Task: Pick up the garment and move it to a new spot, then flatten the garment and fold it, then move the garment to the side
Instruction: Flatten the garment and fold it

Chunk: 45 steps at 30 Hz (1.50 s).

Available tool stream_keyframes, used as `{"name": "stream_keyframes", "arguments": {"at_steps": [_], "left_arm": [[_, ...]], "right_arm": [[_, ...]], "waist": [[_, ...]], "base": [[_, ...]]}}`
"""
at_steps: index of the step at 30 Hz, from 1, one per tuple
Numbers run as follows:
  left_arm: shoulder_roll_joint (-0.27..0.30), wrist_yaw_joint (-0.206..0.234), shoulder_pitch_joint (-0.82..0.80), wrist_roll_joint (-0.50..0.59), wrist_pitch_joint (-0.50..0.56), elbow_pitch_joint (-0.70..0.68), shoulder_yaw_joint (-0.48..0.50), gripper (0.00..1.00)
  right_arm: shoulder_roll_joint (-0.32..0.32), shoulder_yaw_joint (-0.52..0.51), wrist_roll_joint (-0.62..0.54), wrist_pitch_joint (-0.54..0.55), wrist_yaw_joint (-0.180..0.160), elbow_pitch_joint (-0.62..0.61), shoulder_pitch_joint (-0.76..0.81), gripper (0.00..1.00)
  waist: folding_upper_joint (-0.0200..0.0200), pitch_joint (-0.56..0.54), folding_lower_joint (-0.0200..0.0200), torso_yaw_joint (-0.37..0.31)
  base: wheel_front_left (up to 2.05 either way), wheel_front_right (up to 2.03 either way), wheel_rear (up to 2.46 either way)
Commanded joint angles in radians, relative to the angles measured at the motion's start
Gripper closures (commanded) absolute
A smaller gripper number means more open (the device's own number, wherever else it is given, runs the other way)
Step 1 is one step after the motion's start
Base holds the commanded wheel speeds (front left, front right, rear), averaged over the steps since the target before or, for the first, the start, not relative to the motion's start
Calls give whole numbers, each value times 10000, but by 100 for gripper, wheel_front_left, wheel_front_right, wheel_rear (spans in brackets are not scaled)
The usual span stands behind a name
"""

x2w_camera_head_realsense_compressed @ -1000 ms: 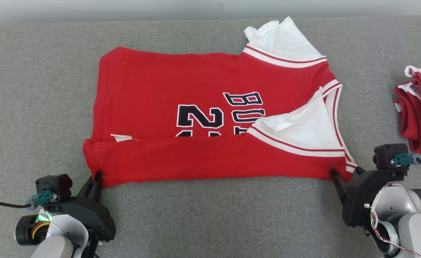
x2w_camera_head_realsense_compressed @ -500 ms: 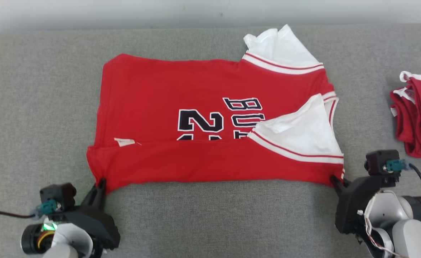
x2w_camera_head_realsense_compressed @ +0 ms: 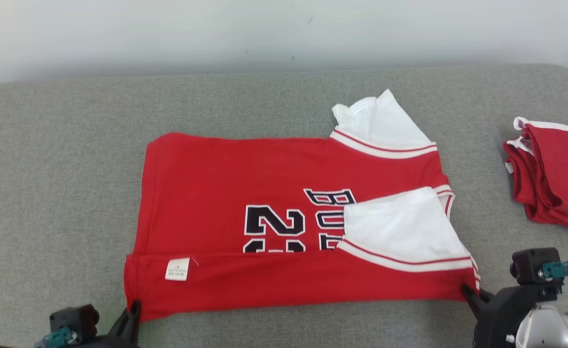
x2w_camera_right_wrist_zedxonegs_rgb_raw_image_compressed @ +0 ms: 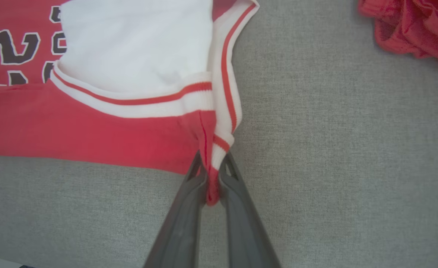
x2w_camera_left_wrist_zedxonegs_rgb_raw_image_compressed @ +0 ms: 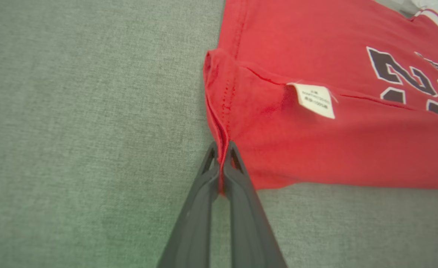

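Since a second back: right jaws have gone from wide apart to clamped on one corner of the garment, the near right one, at the striped white trim. Head camera has tilted up, so the frame shift is only partly the cloth's.

Left jaws are clamped on the near left corner, red hem pinched between the fingers.

Garment lies flat on the grey worktop, near edge folded over, white label face up on the fold. Red pile sits well apart, far right.
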Motion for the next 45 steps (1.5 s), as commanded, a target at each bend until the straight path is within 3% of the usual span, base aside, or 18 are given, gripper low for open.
{"name": "stream_keyframes", "arguments": {"at_steps": [1,11,20,21,22,23,24,36,45], "left_arm": [[162,157,369,83,158,-306,-40,100],[459,850,1685,-115,548,-1728,80,100],[543,999,2077,-210,593,-1768,89,100],[549,997,2099,-205,592,-1744,83,100],[556,1008,2106,-203,567,-1726,99,100],[585,1021,2104,-170,538,-1694,118,57],[601,1051,2078,-121,468,-1672,158,0],[620,1113,1804,26,97,-1527,245,0],[1265,1299,1166,292,78,-2485,725,0]], "right_arm": [[-85,4,98,196,-21,-288,371,100],[339,104,331,414,-22,-555,1549,100],[440,207,192,261,-22,-129,1699,100],[435,203,190,249,-22,-94,1695,87],[432,191,188,214,-22,-60,1692,48],[437,146,166,185,-22,-24,1696,0],[441,107,149,145,-22,5,1696,0],[274,-114,197,-113,-22,55,1582,0],[-162,-663,72,-503,-22,-1037,813,0]], "waist": [[0,-44,-1,-12],[0,-84,-1,-113],[0,-224,-1,-180],[0,-238,-1,-177],[0,-251,-1,-173],[0,-264,-1,-169],[0,-274,-1,-159],[0,-439,-1,-77],[0,-249,-1,3]], "base": [[0,0,0],[0,0,0],[0,0,0],[0,0,0],[0,0,0],[0,0,0],[0,0,0],[0,0,0],[0,0,0]]}}
